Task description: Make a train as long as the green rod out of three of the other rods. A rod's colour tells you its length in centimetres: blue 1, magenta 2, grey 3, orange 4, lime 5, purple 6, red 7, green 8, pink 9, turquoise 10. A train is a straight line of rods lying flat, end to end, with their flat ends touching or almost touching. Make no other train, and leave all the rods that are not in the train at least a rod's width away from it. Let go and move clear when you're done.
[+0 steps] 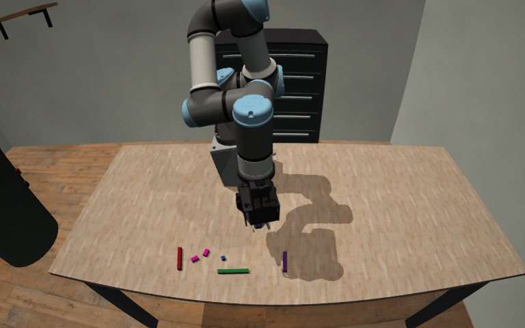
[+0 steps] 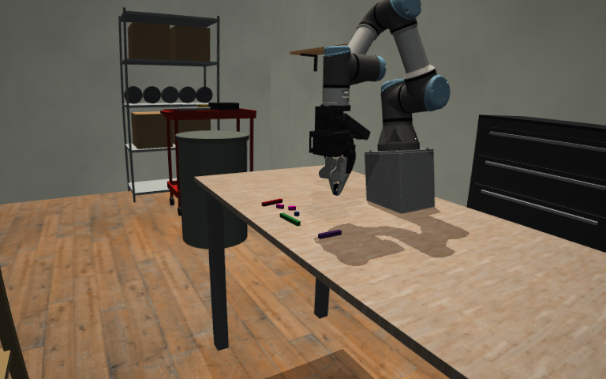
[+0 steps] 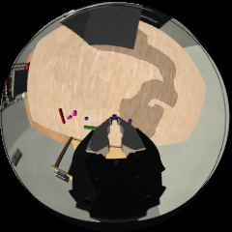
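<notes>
My gripper (image 1: 258, 226) hangs well above the table, behind the rods, shut on a small blue rod (image 3: 114, 116) at its fingertips. The gripper also shows in the exterior view (image 2: 335, 189). Near the front edge lie the green rod (image 1: 232, 270), a red rod (image 1: 179, 258), two magenta rods (image 1: 194, 258) (image 1: 206, 252), a second blue rod (image 1: 223, 257) and a purple rod (image 1: 284, 261). The purple rod lies apart to the right, in the arm's shadow. None of the rods on the table touch each other.
The arm's grey base block (image 2: 398, 178) stands at the back of the table. A black drawer cabinet (image 1: 298, 80) is behind it. A dark barrel (image 2: 210, 187) stands off the table's left side. The rods lie close to the table's front edge.
</notes>
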